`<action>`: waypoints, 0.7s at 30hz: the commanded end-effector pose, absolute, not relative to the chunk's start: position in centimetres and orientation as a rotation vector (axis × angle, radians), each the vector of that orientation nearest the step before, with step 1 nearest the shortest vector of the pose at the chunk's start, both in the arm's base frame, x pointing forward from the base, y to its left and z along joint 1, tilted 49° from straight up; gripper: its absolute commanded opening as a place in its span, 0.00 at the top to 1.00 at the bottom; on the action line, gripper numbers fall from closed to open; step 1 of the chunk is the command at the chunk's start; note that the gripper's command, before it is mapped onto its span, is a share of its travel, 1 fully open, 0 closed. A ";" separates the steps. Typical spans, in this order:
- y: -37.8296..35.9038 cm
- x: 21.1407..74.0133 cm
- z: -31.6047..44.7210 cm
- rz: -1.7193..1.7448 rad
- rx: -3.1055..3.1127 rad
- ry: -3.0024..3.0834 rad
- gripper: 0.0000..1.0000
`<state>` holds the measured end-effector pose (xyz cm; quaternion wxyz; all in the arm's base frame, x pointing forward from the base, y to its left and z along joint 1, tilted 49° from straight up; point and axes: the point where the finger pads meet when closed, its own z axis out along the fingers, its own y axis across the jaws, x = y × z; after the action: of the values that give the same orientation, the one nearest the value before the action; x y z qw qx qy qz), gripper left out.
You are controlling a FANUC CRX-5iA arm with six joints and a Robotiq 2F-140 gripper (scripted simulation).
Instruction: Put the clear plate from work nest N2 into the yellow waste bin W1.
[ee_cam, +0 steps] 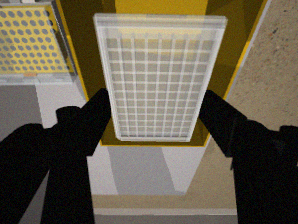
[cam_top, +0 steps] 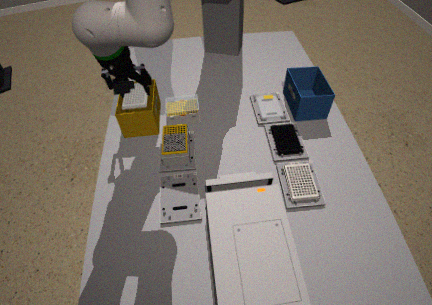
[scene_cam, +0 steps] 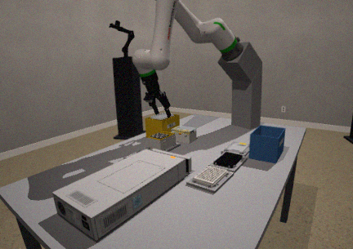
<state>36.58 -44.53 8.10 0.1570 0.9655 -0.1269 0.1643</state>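
My gripper (cam_top: 126,84) (scene_cam: 160,105) (ee_cam: 155,103) is shut on the clear plate (cam_top: 134,98) (scene_cam: 160,117) (ee_cam: 158,75), a see-through well plate, gripped by its long sides. It holds the plate level just above the open top of the yellow waste bin W1 (cam_top: 138,121) (scene_cam: 160,125) (ee_cam: 80,37), which stands upright near the bench's far left edge. In the wrist view the plate covers most of the bin's opening.
Next to the bin are a yellow-tinted clear box (cam_top: 182,106) and a yellow tip rack (cam_top: 175,139) (ee_cam: 27,42). One empty nest lies in front. A large grey instrument (cam_top: 252,241) fills the front middle. On the right are three nests with plates (cam_top: 285,139) and a blue bin (cam_top: 308,92).
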 end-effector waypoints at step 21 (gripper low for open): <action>-45.2 37.7 7.0 0.471 2.762 -0.364 0.90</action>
<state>37.67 -45.20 6.97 0.1570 0.9655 -0.1269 0.1643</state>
